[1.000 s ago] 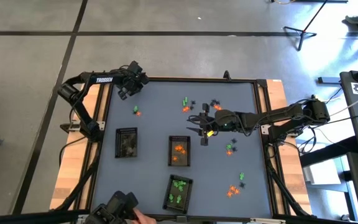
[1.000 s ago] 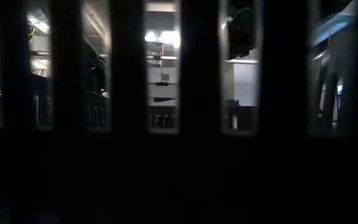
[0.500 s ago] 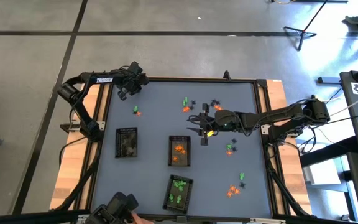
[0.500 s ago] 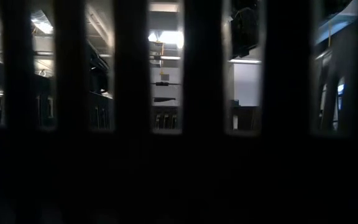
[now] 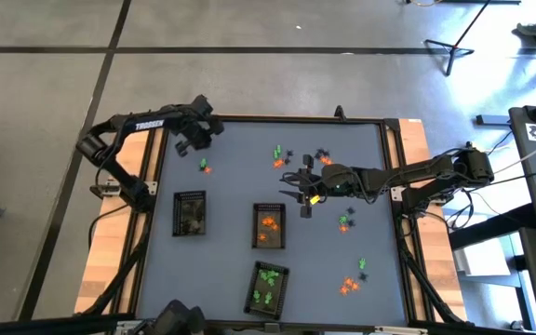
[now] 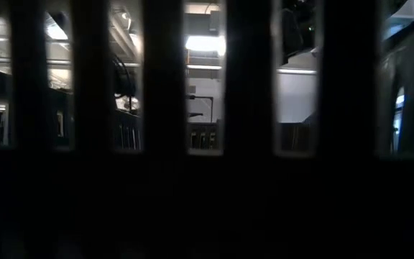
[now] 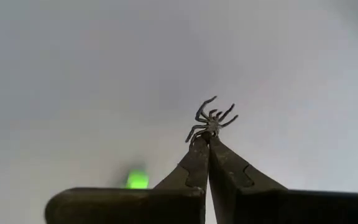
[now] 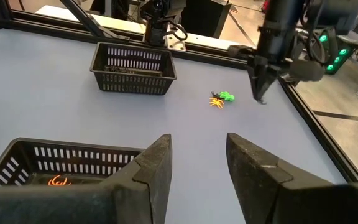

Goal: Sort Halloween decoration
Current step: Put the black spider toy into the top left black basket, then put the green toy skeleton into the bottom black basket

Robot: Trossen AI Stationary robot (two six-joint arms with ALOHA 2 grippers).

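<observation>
Black spider point(image 7: 211, 120) pinched in the left gripper point(image 7: 208, 142) shows only from its wrist; right gripper point(image 8: 197, 163) gapes empty.

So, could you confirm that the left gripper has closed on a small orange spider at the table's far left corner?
Not quite: the spider pinched in the left gripper is black, not orange, as the left wrist view shows. The rest stands.

High view: bright, even daylight, soft shadows.
Low view: nearly black, dark bars point(image 6: 164, 129) against lit ceiling lamps point(image 6: 205, 43).
Left wrist view: washed-out, green trinket point(image 7: 137, 180) blurred.
</observation>
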